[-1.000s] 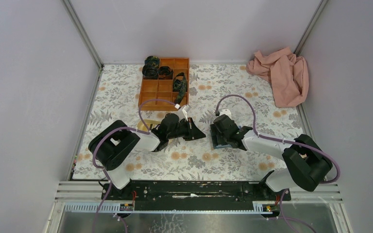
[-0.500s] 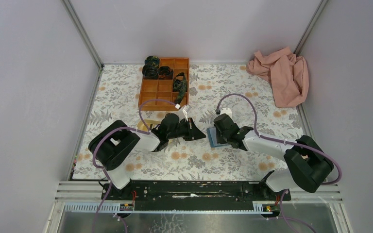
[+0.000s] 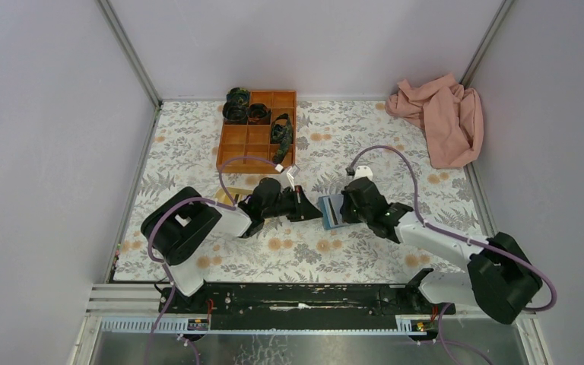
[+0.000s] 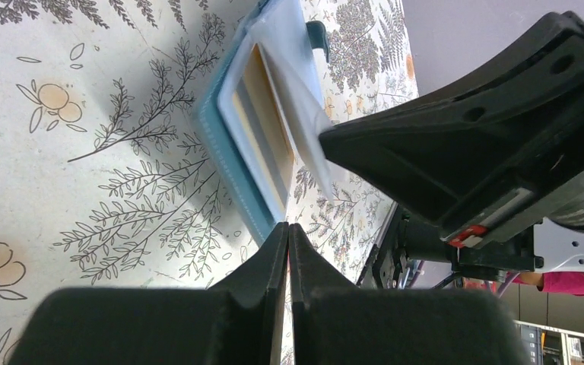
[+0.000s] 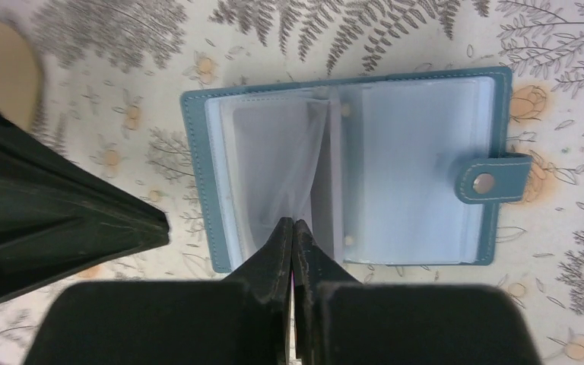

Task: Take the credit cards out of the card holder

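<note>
We see the card holder (image 5: 411, 152) lying open like a book on the flowered desk (image 3: 190, 160), about midway between the two arms, its snap tab (image 5: 490, 182) jutting from one side; a tan card (image 4: 268, 114) shows inside one of its clear pockets; the right fingers (image 5: 274, 262) are pinched tight on a clear sleeve (image 5: 312, 167) at the spine, which lifts off the open pages toward their tips; the left fingers (image 4: 266, 274) are pressed together with nothing between them, their tips just beside the holder's edge, though we cannot tell whether they touch it; farther back stands an orange divided tray (image 3: 236, 139) with dark rolled items in some compartments; a pink cloth (image 3: 441, 114) lies heaped in the far right corner.
</note>
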Controlling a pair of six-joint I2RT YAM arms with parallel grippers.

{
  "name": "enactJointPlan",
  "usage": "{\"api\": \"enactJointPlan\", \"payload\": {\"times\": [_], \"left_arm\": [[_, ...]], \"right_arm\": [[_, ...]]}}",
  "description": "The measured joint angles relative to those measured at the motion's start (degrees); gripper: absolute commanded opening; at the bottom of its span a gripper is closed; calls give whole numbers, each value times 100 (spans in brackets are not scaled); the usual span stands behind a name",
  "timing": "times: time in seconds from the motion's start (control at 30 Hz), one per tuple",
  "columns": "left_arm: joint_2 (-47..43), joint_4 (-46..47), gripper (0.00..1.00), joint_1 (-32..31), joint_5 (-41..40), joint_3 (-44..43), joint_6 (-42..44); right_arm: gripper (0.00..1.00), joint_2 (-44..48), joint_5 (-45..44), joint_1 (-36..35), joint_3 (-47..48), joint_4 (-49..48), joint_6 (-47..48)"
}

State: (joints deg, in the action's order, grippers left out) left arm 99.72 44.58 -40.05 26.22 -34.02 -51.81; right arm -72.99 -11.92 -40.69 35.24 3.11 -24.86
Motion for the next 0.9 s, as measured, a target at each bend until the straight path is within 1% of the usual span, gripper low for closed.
{"api": "enactJointPlan", "payload": {"times": [0.17, 0.33, 0.6, 0.9], "left_arm": [[31, 50, 8, 0, 90, -4, -15], [33, 216, 9, 0, 212, -4, -76], [28, 269, 9, 0, 282, -4, -81], [28, 181, 9, 0, 243, -17, -79]], "right_arm": [[0, 498, 706, 514, -354, -363, -264], [0, 511, 1399, 870, -555, -704, -549], [0, 339, 2361, 973, -846, -1300, -1016], [0, 417, 2667, 986, -892, -1578, -1211]]}}
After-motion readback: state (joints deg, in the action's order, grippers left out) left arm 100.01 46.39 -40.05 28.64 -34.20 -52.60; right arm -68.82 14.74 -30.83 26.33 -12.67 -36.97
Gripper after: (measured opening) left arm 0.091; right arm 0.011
